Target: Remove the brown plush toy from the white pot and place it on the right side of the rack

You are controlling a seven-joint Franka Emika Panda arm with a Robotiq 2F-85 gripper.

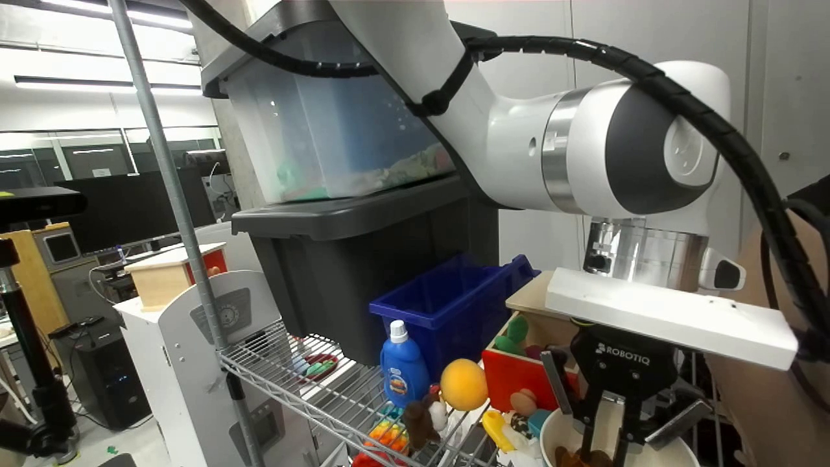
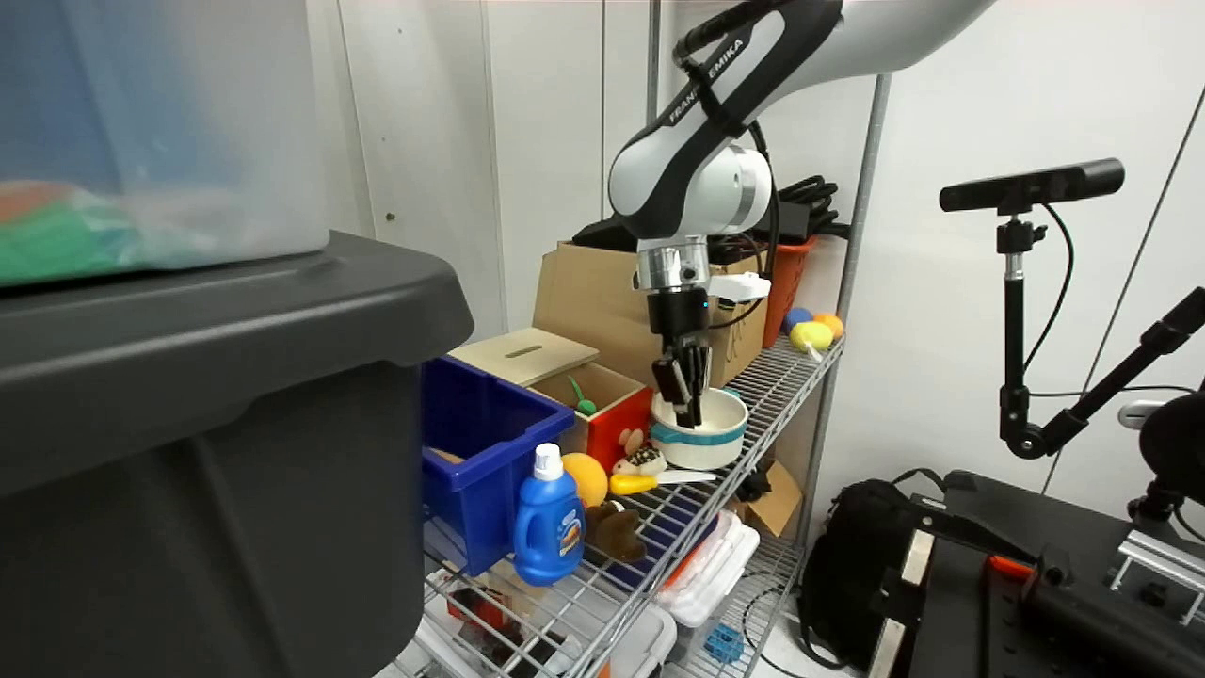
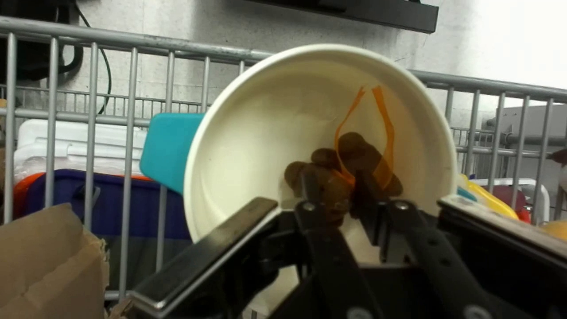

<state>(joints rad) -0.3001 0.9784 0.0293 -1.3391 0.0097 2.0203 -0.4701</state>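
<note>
Brown plush toy [image 3: 333, 193]: inside the white pot [image 3: 221, 164], between and below the tips of the jaws, its lobes spilling past both tips.
Jaws: pointing down into the pot, partway together, plush filling the gap; whether they have a firm hold, I cannot tell.
Grip to take: judged the step in hand. Best to squeeze fully on the thick middle, let the fuzz give, then lift straight up until the toy clears the rim.
Toy's long axis: seems to run left to right in the wrist view, roughly along the line on which the jaws close. Which end is the head, and where it faces, is unclear.
Orange ribbon [image 3: 389, 133]: lies across the toy and runs ahead of the jaws; pinching ribbon alone would likely leave the toy dangling.
Teal handle [image 3: 170, 148]: left of the jaws in the wrist view, outside the pot.
Wire rack [image 3: 146, 42]: below the jaws, carrying the pot; the placing is not yet done.
Yellow-handled knife [image 2: 640, 483]: low and to one side of the jaws, just beside the pot.
</note>
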